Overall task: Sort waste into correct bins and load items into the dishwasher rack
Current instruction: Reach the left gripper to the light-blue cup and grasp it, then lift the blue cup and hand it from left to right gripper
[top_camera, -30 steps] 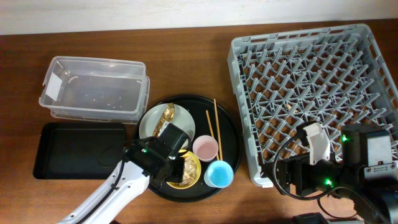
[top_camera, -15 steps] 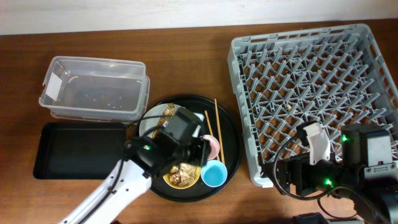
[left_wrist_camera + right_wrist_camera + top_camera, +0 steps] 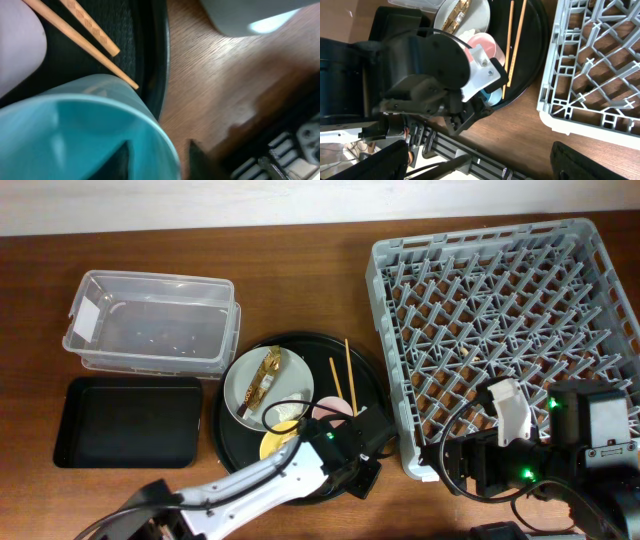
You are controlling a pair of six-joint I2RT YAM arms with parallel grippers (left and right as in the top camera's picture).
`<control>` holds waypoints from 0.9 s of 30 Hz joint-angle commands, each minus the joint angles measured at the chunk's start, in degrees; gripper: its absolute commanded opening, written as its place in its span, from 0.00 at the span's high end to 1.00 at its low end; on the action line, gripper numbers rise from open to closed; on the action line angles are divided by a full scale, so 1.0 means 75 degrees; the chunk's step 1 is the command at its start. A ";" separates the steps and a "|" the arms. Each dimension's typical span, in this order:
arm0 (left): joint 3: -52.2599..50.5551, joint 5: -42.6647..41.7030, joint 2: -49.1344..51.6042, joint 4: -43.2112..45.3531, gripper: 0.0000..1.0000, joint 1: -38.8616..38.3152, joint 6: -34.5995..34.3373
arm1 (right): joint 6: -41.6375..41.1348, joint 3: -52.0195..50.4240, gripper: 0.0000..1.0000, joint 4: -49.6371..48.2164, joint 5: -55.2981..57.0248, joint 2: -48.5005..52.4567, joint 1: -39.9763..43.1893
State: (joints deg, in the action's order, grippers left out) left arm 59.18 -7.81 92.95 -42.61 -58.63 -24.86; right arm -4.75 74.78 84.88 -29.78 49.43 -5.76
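So from overhead you basically can't see the light-blue cup (image 3: 75, 135), because the left arm sits right on top of it at the front right of the round black tray (image 3: 228, 462). The left wrist cam is the one that shows it. The cup fills the lower left of the frame, and the left gripper (image 3: 157, 159) has one finger (image 3: 120, 161) inside the rim and the other outside the wall. Whether it's actually pinching, I can't tell from here.

The right wrist view gets the side angle. A sliver of blue shows under the left arm's head, and the pink cup (image 3: 486, 44) is just behind it. The right gripper (image 3: 480, 155) has its fingers spread wide, holding nothing, and hangs high by the near corner of the dishwasher rack (image 3: 510, 320).

What's in what:
- **Round tray:** it holds a white plate (image 3: 245, 392) with the gold-brown wrapper (image 3: 266, 372) lying on it. It also has a yellow dish (image 3: 272, 444) that is mostly under the arm, both cups, and the chopsticks (image 3: 343, 375) lying side by side toward the rack edge.
- **Bins:** the clear tub (image 3: 150, 320) sits at the back left, with the black rectangular tray (image 3: 125, 420) just in front of it.
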 commanded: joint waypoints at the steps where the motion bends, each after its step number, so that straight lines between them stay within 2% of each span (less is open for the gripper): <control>1: 0.0154 -0.0192 0.0017 -0.0029 0.92 -0.0029 -0.0017 | -0.0020 0.0102 0.09 0.0003 0.0073 -0.0006 0.0023; 3: 0.0428 -0.0440 -0.0055 -0.0262 0.99 -0.0029 -0.0026 | -0.0020 0.0102 0.09 0.0003 0.0082 -0.0006 0.0023; 9: 0.1763 -0.0933 -0.0950 -0.2060 1.00 0.0216 -0.0152 | -0.0020 0.0102 0.09 -0.0029 0.0294 -0.0006 0.0023; 11: 0.2084 -0.0979 -0.1411 -0.2346 1.00 0.0554 -0.0157 | -0.0020 0.0102 0.09 -0.0122 0.0291 -0.0006 0.0023; 13: 0.2302 -0.1393 -0.2148 -0.2326 1.00 0.1309 -0.0154 | -0.0017 0.0102 0.09 -0.0289 0.0157 -0.0006 0.0020; 14: 0.2317 -0.1784 -0.2433 -0.2206 1.00 0.1670 -0.0154 | 0.0006 0.0102 0.09 -0.0396 -0.0061 -0.0006 0.0020; 18: 0.2317 -0.5321 -0.3529 -0.1279 1.00 0.3783 0.0560 | 0.0889 -0.0009 0.09 -0.1247 -0.2253 -0.0009 0.0020; 21: 0.2317 -0.7391 -0.3847 -0.1061 1.00 0.4876 0.0956 | 0.1180 -0.0286 0.09 -0.2110 -0.3552 -0.0006 0.0020; 22: 0.2317 -0.8145 -0.3899 -0.1061 1.00 0.5202 0.1087 | 0.1180 -0.0373 0.06 -0.2439 -0.3905 -0.0006 0.0020; 24: 0.2317 -0.8944 -0.3905 -0.1055 1.00 0.5476 0.1166 | 0.1180 -0.0431 0.04 -0.2990 -0.4832 0.0052 0.0015; 27: 0.2317 -0.9157 -0.3905 -0.0950 1.00 0.5537 0.1195 | 0.1078 -0.0431 0.04 -0.3555 -0.5534 0.0221 -0.0192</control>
State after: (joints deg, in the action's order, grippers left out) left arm 75.88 -65.52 63.94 -50.68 -17.80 -18.50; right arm 2.90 71.92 60.55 -60.36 50.22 -5.85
